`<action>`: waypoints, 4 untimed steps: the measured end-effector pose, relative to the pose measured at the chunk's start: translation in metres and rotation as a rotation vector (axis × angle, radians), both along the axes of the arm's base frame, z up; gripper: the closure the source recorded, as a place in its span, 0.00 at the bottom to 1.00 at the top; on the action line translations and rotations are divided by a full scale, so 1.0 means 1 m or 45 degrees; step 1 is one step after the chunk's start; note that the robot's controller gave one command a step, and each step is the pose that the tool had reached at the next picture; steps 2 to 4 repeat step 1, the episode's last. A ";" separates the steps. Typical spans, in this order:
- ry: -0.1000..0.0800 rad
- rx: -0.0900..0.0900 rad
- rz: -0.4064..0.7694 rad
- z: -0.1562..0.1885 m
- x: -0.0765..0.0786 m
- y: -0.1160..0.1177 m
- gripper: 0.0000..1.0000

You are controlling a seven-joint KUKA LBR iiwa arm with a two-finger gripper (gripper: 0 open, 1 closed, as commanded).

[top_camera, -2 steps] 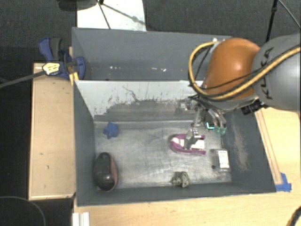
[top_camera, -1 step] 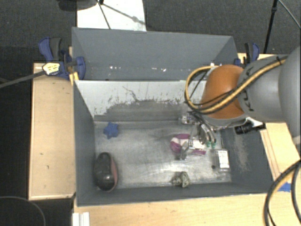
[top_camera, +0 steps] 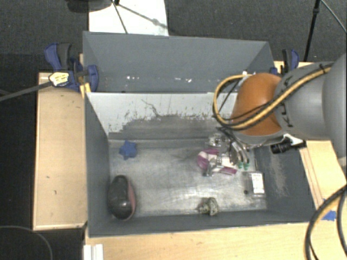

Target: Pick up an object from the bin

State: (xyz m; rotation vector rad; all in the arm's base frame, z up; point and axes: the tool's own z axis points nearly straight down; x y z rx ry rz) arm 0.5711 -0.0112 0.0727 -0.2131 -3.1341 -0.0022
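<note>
Low in the right half of the bin [top_camera: 97, 161]: the end effector [top_camera: 226, 157], hanging below an orange wrist cover [top_camera: 260, 104]. Cannot tell whether apart or together. At its tip, on the bin's floor right of centre: a small purple and white thing [top_camera: 209, 161]. Nearer the bin's right wall: a small white card-like thing [top_camera: 255, 183]. By the bin's near wall, midway: a grey-brown lump [top_camera: 207, 206]. In the bin's near left corner: a dark oval thing [top_camera: 120, 197]. Near the bin's back wall, left: a blue scrap [top_camera: 128, 150].
</note>
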 end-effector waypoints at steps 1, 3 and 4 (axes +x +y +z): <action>-0.011 -0.003 0.053 0.135 -0.002 -0.008 1.00; -0.011 -0.003 0.053 0.135 -0.002 -0.008 1.00; -0.011 -0.003 0.053 0.135 -0.002 -0.008 1.00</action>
